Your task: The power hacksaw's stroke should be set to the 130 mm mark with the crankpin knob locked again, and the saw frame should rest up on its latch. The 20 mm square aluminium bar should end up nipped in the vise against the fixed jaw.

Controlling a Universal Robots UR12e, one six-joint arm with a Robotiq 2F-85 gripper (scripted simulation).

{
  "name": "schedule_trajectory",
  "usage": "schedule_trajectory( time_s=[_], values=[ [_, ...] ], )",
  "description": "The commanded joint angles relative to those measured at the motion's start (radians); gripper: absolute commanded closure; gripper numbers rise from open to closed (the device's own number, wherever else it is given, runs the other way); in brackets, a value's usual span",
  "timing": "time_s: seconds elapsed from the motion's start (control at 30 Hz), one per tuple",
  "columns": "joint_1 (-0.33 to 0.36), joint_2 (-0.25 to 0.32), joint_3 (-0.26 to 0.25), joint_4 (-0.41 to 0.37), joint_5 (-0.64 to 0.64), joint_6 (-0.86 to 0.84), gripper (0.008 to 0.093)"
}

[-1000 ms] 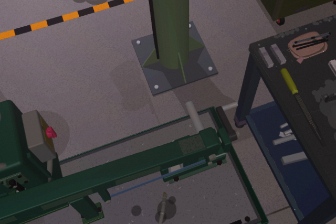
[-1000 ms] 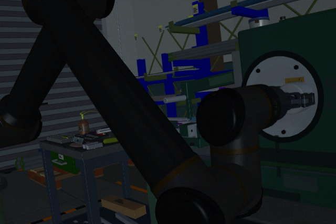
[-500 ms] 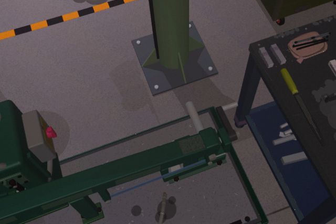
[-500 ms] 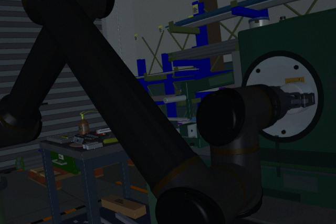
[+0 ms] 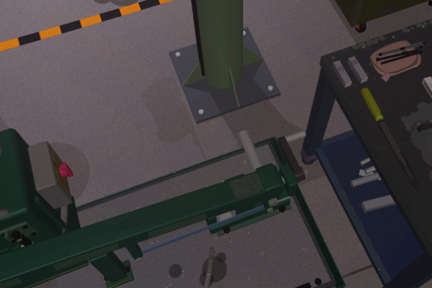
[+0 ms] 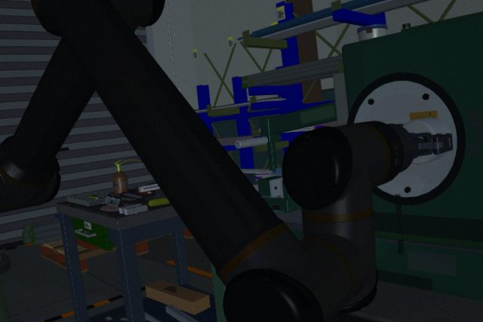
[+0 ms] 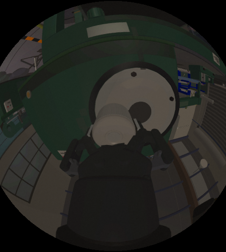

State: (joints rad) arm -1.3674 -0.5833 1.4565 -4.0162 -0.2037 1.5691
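Note:
My gripper (image 7: 112,129) reaches level toward the white crank disc (image 7: 135,99) on the side of the green saw housing, and it is closed around the pale ribbed crankpin knob (image 7: 112,123) that stands out from the disc. A yellow scale (image 6: 423,115) sits on the disc above the knob. The green saw frame (image 5: 157,218) with its blue blade (image 5: 202,231) lies across the machine bed. A pale round bar (image 5: 249,150) sticks out past the frame's far end. The vise jaws are hidden under the frame.
Behind the saw, blue and green stock racks (image 6: 273,108) hold long bars. A dark bench (image 5: 387,96) with a yellow-handled file (image 5: 373,107) stands to one side, short bar offcuts (image 5: 378,203) on its lower shelf. My green pedestal (image 5: 218,34) stands on the floor beyond the bed.

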Motion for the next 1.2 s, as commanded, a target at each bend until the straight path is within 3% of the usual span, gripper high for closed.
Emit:
schedule_trajectory(
  time_s=[0.0, 0.2, 0.7, 1.17],
  values=[
    [0.0, -0.001, 0.0, 0.001, 0.0, 0.002, 0.0194],
    [0.0, -0.001, 0.0, 0.001, 0.0, 0.002, 0.008],
    [-0.004, -0.003, 0.003, -0.001, 0.004, 0.002, 0.008],
    [-0.048, -0.018, 0.039, -0.022, 0.048, 0.002, 0.008]
  ],
)
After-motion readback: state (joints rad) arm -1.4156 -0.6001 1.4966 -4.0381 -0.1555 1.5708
